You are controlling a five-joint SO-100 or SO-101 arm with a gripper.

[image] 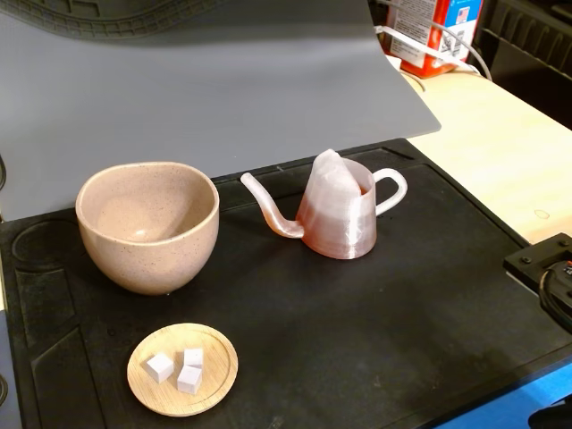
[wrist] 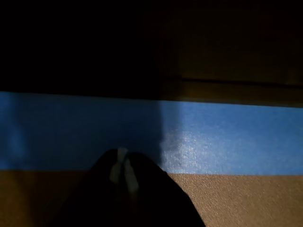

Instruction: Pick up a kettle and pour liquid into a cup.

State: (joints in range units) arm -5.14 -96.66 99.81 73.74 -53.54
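Observation:
In the fixed view the kettle (image: 338, 213) stands upright on the black mat, a translucent pinkish ridged cone. Its thin spout (image: 268, 204) points left toward the cup and its loop handle (image: 391, 189) faces right. The lower body has a reddish tint, which may be the liquid; I cannot tell for sure. Left of it stands the cup (image: 147, 225), a speckled beige-pink bowl, with no liquid showing inside. Only the wrist view shows my gripper (wrist: 122, 163), dark, with its pale tips pressed together over a blue strip and a brown surface, holding nothing.
A small wooden dish (image: 182, 369) with three white cubes lies in front of the cup. The black mat (image: 375, 313) sits on a wooden table. A black part of the arm (image: 547, 266) juts in at the right edge, and a red carton (image: 438, 31) stands at the back right.

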